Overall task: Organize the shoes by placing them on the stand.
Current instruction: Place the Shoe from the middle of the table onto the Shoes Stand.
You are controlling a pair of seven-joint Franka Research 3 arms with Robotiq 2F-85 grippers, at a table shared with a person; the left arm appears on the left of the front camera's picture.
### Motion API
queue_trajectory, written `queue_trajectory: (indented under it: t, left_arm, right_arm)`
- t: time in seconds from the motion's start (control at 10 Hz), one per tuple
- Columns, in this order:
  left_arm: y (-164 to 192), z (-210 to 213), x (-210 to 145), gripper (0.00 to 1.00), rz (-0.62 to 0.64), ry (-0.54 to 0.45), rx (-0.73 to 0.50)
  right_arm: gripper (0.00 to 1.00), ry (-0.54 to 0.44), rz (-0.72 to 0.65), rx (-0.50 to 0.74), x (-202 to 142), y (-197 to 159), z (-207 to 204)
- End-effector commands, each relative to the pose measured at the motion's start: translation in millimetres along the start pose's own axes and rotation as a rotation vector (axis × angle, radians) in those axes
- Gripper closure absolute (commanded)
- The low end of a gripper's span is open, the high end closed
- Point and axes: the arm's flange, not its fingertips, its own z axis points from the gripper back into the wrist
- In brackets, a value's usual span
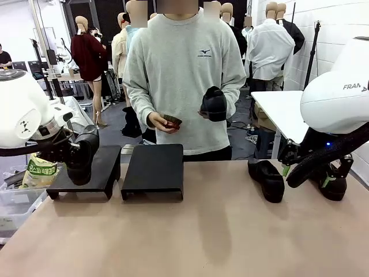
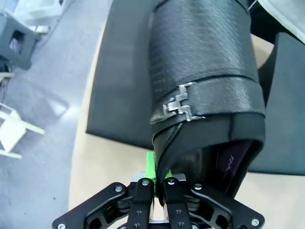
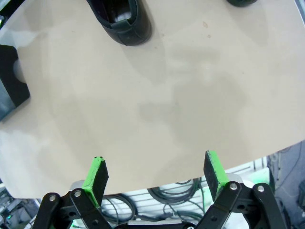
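Left wrist view showed your left tool clenched on the heel rim of a black shoe, which hung toe-away over the left stand; whether it touched the stand, you could not tell. In the front view your left arm stretched from the left edge, wrist bent toward that stand. Your right arm curved along the right edge. Its right tool stood released, pads spread above bare tabletop, with another shoe at the upper left of that frame. At upper centre, a person held a third shoe.
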Motion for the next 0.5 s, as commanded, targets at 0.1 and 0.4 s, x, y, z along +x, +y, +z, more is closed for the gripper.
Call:
queue_trajectory:
  t: [0.1,0.4]
  left_arm:
    - [13.6,0.3,29.3,1.00,-0.072,-0.061,0.032]
    - [8.9,-3.2,20.3,1.00,-0.046,-0.026,0.023]
  right_arm:
    - [0.00,0.006,0.006,0.003,0.0,0.3,-0.8]
    - [0.00,0.006,0.006,0.003,0.0,0.3,-0.8]
